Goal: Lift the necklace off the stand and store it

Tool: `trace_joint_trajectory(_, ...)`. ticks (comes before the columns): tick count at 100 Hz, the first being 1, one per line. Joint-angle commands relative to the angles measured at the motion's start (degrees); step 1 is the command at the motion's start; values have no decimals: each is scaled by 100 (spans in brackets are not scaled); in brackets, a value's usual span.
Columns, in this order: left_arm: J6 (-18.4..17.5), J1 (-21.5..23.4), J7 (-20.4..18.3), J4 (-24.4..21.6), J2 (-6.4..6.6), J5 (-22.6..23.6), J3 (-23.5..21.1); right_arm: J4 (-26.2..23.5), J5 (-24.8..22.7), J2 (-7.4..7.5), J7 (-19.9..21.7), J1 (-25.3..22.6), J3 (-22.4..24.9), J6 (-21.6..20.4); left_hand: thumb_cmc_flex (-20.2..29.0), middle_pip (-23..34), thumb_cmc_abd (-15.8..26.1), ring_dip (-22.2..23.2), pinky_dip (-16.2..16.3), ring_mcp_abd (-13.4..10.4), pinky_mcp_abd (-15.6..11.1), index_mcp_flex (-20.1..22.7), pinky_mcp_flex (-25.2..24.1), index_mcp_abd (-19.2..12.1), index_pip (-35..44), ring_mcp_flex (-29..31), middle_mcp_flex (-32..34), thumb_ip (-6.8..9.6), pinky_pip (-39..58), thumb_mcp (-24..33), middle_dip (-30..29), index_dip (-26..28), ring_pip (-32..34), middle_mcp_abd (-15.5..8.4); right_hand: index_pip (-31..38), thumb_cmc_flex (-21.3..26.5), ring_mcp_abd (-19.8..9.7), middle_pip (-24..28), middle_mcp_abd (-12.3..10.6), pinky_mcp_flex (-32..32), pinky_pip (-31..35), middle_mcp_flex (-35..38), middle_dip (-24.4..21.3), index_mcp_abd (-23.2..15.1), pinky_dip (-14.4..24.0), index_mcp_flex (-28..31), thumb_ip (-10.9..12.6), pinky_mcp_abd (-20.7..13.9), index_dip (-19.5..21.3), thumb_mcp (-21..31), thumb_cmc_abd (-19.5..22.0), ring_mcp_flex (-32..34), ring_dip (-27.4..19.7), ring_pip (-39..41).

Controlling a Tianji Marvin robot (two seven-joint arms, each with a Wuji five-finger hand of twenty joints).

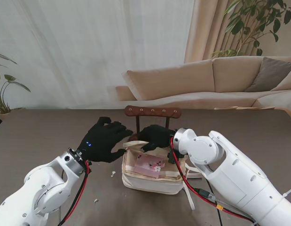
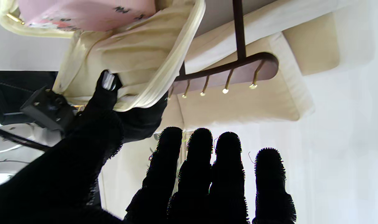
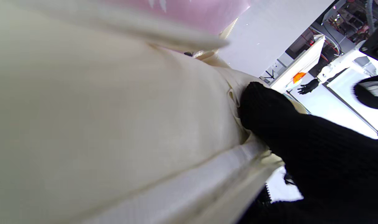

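Note:
The wooden necklace stand rises behind the cream bag. All of the stand's hooks look bare, and I can make out no necklace in any view. The bag is open, with a pink pouch inside. My left hand hovers at the bag's left side. Its fingers are straight and apart, and its thumb touches the bag's rim. My right hand is closed over the far rim of the bag, one finger pressing into the fabric.
The bag's strap trails on the table under my right forearm. Two small white scraps lie on the brown table near my left arm. A sofa stands beyond the table's far edge.

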Motion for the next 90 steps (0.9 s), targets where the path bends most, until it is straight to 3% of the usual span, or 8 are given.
trace_joint_trajectory(1,91,37,-162,165,2,-44,-42,-127,-13,-11,52,-146,-22,-88,96,-64,248,-56,18,55,144,13,-118,122,-71,-65,-102,176,-26,-137,1,-19,-116,169,14,107,-189,-29,-124,457,202,167,-47,-652,126,-34,114,49,-112,101,229,159,-56,-96)
trace_joint_trajectory(40,577,-44,-500,907,-10,-482,-68,-204,-166,45,-25,-451,22,-529,180,-66,436,-54,100,164,212,-78,-133,307,-126,-47,-166,212,132,-257,46,-26,-114,308,-228,-491,-26,-53,-95,-202,13,-726,-201,-855,114,-457,242,278,-351,-60,216,98,-551,-1666)
trace_joint_trajectory(69,779,-314,-738,1457,-13,-850,140,-24,-221,41,-114,-450,-100,-790,248,-68,539,-56,137,213,229,-133,-202,367,-158,-79,-214,235,195,-348,83,-31,-123,361,-632,-1145,146,-162,-33,-660,-145,-1436,-584,-850,165,-580,414,373,-392,-460,392,-482,-598,-2485)
trace_joint_trajectory(78,819,-396,-790,1604,-9,-921,213,28,-293,39,-184,-464,-111,-914,268,-69,552,-58,135,230,235,-159,-223,378,-169,-99,-224,241,189,-368,90,-34,-129,399,-1143,-1530,177,-121,-30,-818,-190,-1704,-671,-798,234,-554,705,379,-74,-669,475,-700,-585,-2579)
trace_joint_trajectory(81,831,-425,-800,1654,-10,-954,239,43,-346,35,-233,-475,-110,-956,272,-75,556,-59,133,229,237,-170,-236,379,-174,-110,-240,243,185,-372,90,-35,-132,400,-1288,-1649,177,-94,-31,-858,-196,-1778,-677,-780,261,-554,914,375,96,-713,494,-764,-587,-2573)
trace_joint_trajectory(85,846,-459,-816,1714,-11,-994,273,60,-417,30,-301,-495,-108,-1003,281,-76,568,-61,132,233,235,-170,-250,383,-174,-122,-248,246,180,-376,93,-35,-135,406,-1583,-1752,198,-91,-23,-906,-226,-1920,-709,-756,307,-580,1229,373,618,-773,531,-897,-620,-2600)
trace_joint_trajectory(90,864,-501,-834,1784,-10,-1032,312,80,-541,22,-405,-521,-103,-1067,282,-74,580,-61,134,240,237,-210,-258,397,-191,-132,-248,248,180,-389,98,-40,-137,417,-1679,-1859,223,-82,-16,-985,-235,-2105,-701,-749,326,-706,1281,382,758,-824,428,-1052,-626,-2615)
